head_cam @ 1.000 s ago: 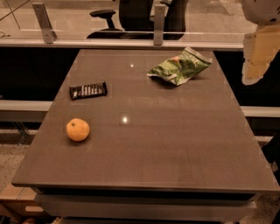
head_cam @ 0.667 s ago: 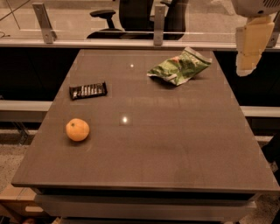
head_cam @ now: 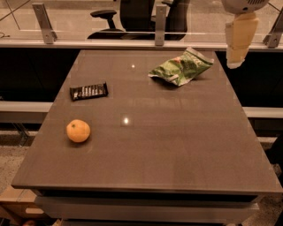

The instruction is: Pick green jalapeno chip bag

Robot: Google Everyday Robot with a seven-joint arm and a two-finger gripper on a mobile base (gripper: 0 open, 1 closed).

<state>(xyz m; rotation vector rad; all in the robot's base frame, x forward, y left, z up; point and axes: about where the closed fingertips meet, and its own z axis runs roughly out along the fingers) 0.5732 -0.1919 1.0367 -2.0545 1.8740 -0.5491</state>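
The green jalapeno chip bag [head_cam: 181, 67] is a crumpled shiny green foil bag with white edges. It lies at the far right of the dark table [head_cam: 177, 150]. My gripper [head_cam: 235, 59] hangs with pale yellow fingers pointing down at the upper right. It sits above the table's far right corner, to the right of the bag and higher than it, not touching it. Nothing shows in it.
A flat black candy bar wrapper [head_cam: 89, 91] lies at the left of the table. An orange [head_cam: 78, 130] sits nearer the front left. A glass partition with metal posts [head_cam: 160, 20] runs behind the table, with an office chair [head_cam: 132, 13] beyond.
My gripper has moved left, from beyond the table's right edge toward the bag. The bag, wrapper and orange have not moved.
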